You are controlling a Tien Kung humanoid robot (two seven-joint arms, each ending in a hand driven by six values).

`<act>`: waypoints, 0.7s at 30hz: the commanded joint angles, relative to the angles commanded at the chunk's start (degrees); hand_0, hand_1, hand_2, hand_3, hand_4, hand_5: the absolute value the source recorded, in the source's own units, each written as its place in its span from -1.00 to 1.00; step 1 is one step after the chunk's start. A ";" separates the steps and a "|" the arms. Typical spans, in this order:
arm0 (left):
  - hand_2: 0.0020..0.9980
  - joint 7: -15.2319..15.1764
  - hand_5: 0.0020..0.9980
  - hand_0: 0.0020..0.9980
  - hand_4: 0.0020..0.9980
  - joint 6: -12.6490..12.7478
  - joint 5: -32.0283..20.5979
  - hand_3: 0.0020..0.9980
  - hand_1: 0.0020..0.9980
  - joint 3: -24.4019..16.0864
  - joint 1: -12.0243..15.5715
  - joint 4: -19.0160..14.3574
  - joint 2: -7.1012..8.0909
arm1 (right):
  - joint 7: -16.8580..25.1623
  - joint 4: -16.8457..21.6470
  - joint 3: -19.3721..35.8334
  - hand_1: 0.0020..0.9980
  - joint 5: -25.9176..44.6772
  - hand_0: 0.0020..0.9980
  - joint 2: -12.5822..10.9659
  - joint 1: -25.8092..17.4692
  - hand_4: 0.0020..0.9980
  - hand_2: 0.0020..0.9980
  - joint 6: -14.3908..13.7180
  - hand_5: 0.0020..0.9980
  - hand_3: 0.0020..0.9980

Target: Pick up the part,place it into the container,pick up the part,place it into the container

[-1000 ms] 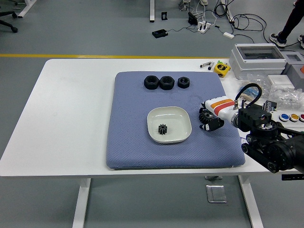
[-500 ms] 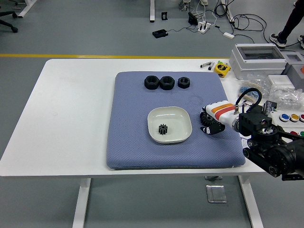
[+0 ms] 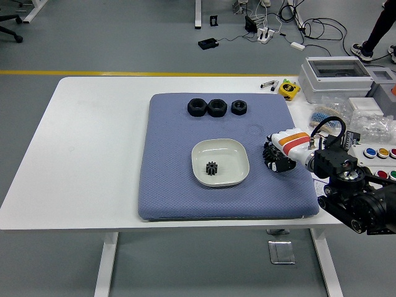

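A small black gear (image 3: 212,167) lies inside the white dish (image 3: 235,151) in the middle of the blue mat (image 3: 173,142). Three black nut-like parts (image 3: 216,107) sit in a row at the mat's far edge. My right hand (image 3: 276,160), white-backed with an orange stripe, hovers over the mat just right of the dish. Its black fingers (image 3: 271,158) are closing around another black part. It does not touch the dish. The left arm is out of view.
At the table's right side stand a grey box with a clear lid (image 3: 336,77), a yellow tape measure (image 3: 288,89), bagged parts (image 3: 371,120) and a panel of coloured buttons (image 3: 380,153). The white table (image 3: 93,142) stretches left of the mat.
My right hand has drawn back slightly to the right, away from the dish. The gear in the dish and the three parts have stayed put.
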 joint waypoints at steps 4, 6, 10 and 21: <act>0.33 -0.02 0.15 0.19 0.16 -0.02 -0.01 0.19 0.18 0.05 0.01 -0.01 0.02 | 0.04 -0.03 -0.13 -0.40 0.17 -0.81 -0.15 -0.23 0.14 -0.10 -0.22 -0.20 0.02; 0.33 -0.06 0.15 0.19 0.16 -0.03 -0.10 0.19 0.18 0.11 -0.01 -0.02 0.01 | 0.06 -0.09 -0.10 -0.40 0.38 -0.81 -0.27 -0.28 0.14 -0.10 -0.32 -0.20 0.02; 0.33 -0.19 0.15 0.19 0.16 -0.07 -0.54 0.19 0.18 0.32 -0.05 -0.01 0.01 | 0.21 -0.05 0.04 -0.45 0.58 -0.87 -0.45 -0.27 0.17 -0.14 -0.87 -0.18 0.01; 0.33 -0.45 0.15 0.19 0.17 -0.06 -1.37 0.19 0.17 0.77 -0.14 0.09 0.04 | 0.78 0.42 1.08 -0.58 1.25 -0.96 -1.06 -0.57 0.13 -0.29 -1.92 -0.18 -0.04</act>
